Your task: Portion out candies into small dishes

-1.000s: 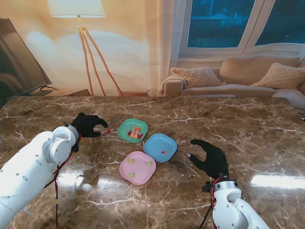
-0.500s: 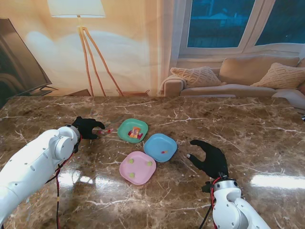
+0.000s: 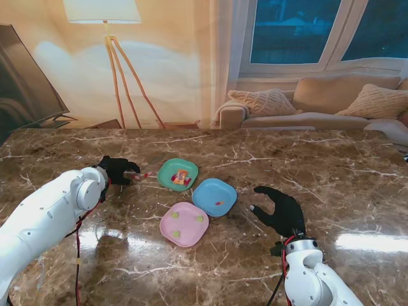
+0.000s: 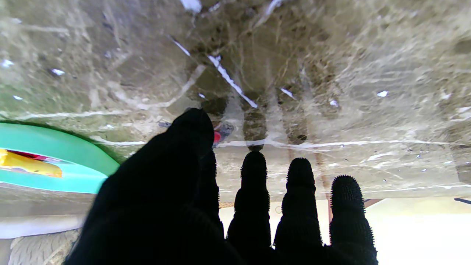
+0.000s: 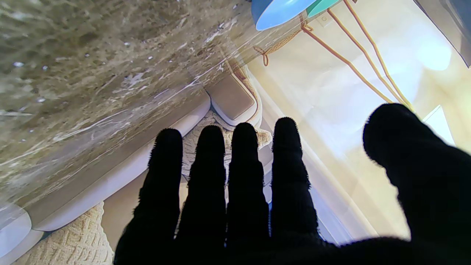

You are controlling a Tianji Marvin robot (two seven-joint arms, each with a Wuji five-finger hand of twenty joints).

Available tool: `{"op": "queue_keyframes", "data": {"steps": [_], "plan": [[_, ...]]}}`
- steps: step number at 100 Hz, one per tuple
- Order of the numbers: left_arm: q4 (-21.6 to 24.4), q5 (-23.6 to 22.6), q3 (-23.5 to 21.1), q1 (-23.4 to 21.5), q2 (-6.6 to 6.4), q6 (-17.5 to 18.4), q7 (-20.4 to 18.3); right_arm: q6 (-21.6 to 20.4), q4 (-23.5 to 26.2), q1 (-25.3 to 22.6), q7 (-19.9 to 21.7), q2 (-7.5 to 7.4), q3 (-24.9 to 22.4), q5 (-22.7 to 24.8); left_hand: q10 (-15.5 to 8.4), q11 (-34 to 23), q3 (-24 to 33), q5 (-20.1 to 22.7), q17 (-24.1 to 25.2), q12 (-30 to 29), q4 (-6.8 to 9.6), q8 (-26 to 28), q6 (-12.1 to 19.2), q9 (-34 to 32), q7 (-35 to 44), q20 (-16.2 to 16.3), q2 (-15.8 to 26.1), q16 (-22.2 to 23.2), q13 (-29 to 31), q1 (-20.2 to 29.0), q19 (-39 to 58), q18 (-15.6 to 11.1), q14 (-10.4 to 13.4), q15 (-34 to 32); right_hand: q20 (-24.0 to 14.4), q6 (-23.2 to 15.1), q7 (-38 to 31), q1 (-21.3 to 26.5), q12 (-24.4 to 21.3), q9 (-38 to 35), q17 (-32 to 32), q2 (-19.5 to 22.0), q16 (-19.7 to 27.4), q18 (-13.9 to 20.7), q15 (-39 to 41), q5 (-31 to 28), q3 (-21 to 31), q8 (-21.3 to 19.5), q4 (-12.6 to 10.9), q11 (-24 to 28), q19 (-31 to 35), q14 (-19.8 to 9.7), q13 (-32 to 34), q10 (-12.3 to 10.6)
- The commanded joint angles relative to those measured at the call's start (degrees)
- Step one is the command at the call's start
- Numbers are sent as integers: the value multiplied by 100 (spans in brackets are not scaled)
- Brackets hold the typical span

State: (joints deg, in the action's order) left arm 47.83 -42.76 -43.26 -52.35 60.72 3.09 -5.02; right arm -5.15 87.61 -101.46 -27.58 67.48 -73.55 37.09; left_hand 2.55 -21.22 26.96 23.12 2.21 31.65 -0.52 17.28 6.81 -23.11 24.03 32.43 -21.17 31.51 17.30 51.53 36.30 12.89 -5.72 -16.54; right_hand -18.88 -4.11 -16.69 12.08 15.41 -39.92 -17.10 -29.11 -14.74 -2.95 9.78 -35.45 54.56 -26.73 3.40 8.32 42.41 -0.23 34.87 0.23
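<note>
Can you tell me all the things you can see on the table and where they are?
green dish: one, green, middle of the table, farthest from me of the three dishes, holds a pile of mixed-colour candies
blue dish: one, blue, right of the green dish and nearer to me, one small candy in it
pink dish: one, pink, nearest to me, three greenish candies in it
red candy: one, red, by the left fingertips, just left of the green dish
table: one, brown marble
left hand: black glove, left of the green dish, open by the red candy
right hand: black glove, open, right of the blue dish
</note>
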Motion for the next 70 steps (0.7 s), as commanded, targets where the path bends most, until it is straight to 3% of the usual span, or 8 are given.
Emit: {"op": "queue_keyframes", "data": {"steps": [1,28,51,70], "plan": [[-111,21,59,34,40,38,53,45,1,-32,101,-6,4,-2,52,-27,-54,215,80,-65,11,157,-20,161,222,95,59,32,-34,282,-101,-61,10,13,-93,-106,4,-101,55,-30,60,32,-48,7,-23,3,90,-45,-77,-12,-111,94,-190,-13],[-249,-29,144,29,42,213,284,47,3,-25,119,-7,18,-15,44,-185,-140,484,40,29,-179,1601,291,-60,1616,74,-339,53,98,375,-7,-37,7,-82,-93,-111,10,-100,55,-30,61,33,-49,9,-20,13,90,-43,-78,-11,-111,93,-187,-18],[-493,40,318,50,80,263,500,30,4,-26,140,-11,22,-19,44,-280,-190,516,1,74,-210,1914,390,-171,1999,80,-462,67,174,485,85,-10,-4,-151,-92,-108,8,-99,54,-28,62,30,-50,2,-18,6,91,-43,-77,-12,-110,95,-183,-14],[-779,179,472,69,148,305,765,39,8,-16,176,-17,32,-17,68,-394,-703,652,-31,141,-127,2141,551,-347,2536,36,-383,86,271,868,220,-1,-17,-238,-91,-106,10,-97,54,-29,62,34,-49,2,-19,11,92,-42,-78,-11,-108,95,-183,-12]]}}
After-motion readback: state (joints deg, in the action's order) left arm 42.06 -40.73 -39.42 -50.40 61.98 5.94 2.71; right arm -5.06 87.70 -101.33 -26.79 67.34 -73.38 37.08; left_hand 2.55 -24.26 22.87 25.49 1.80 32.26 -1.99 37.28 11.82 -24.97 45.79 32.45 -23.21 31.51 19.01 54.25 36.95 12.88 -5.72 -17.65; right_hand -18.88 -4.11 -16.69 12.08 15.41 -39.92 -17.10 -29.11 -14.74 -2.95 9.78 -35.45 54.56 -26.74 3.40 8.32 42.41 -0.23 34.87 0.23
